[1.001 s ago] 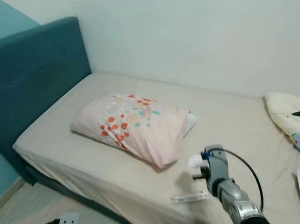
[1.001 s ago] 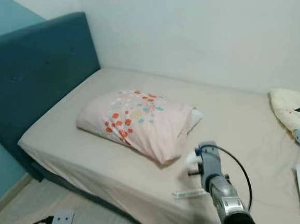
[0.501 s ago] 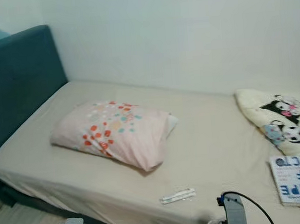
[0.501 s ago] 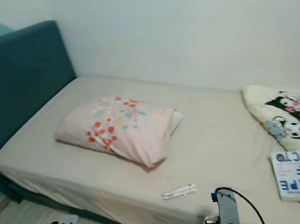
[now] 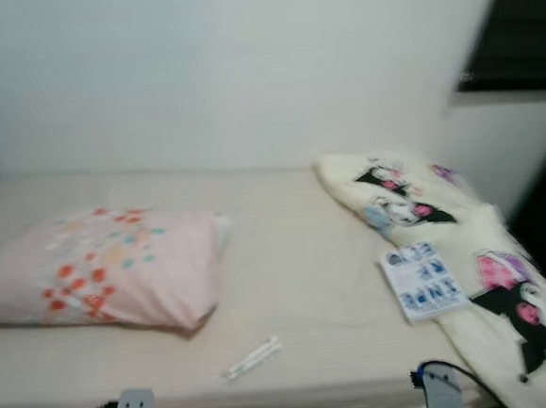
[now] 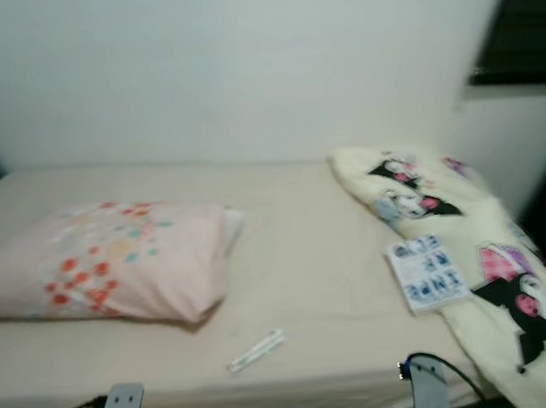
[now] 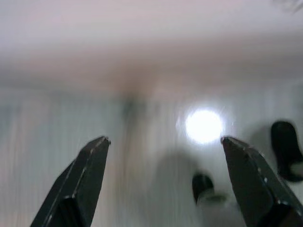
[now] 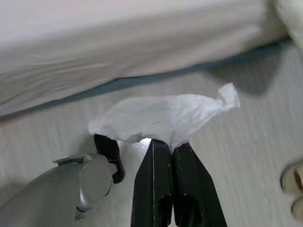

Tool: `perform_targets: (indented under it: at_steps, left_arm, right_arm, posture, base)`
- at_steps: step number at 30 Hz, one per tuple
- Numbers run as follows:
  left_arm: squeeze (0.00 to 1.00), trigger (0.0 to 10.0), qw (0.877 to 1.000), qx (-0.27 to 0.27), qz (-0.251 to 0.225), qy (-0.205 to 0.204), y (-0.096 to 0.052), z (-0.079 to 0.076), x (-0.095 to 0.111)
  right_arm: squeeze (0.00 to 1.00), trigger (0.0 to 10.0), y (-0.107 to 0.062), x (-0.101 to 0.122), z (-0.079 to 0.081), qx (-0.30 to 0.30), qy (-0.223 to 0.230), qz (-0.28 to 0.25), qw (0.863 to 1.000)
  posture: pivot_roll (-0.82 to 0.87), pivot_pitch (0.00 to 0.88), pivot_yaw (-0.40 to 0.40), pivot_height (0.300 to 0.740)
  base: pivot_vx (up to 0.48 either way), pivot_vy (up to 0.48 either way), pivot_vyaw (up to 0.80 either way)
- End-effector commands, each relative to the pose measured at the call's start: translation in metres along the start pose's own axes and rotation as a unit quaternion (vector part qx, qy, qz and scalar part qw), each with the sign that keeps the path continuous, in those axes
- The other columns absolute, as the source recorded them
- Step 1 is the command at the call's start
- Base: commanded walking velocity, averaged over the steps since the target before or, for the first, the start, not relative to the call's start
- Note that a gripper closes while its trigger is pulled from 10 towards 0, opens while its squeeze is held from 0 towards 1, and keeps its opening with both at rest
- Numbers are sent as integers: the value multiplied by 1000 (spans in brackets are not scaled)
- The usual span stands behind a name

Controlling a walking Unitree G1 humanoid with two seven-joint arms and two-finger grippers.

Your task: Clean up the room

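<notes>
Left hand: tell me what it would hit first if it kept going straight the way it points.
Probably the pale floor. The left hand is open with nothing between its fingers, but the wrist view is blurred, so depth is unclear.

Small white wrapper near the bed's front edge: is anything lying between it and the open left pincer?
Nothing visible lies over the small white wrapper; bare beige sheet surrounds it. The left pincer faces blurred floor, so the path between cannot be judged.
</notes>
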State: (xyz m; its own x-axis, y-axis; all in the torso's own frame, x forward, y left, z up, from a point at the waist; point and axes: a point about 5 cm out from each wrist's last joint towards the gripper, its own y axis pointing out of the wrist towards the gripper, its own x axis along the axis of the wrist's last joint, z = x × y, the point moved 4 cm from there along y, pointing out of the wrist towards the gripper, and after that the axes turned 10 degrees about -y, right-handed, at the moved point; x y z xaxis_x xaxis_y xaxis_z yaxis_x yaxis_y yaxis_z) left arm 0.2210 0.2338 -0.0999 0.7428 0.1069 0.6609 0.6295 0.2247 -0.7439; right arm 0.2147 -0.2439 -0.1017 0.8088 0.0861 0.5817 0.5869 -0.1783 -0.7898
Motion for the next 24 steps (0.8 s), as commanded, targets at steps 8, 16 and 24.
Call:
perform_targets:
  at_steps: [8,16,24]
  left_arm:
    - [0,10000,1000,4,-21,-6,2,5,14]
    - [0,10000,999,14,-28,-24,2,4,17]
    - [0,10000,997,8,-65,-50,5,3,46]
  right_arm:
    - [0,10000,3,27,6,4,-13,-44,999]
    - [0,10000,3,43,8,12,-21,-72,997]
    - [0,10000,3,75,11,22,-26,-116,993]
  posture:
    - [21,0,-52,739]
    - [24,0,-55,739]
    - [28,0,-52,739]
  base:
    - [0,-96,-471]
    - [0,-480,0]
    - [0,0,0]
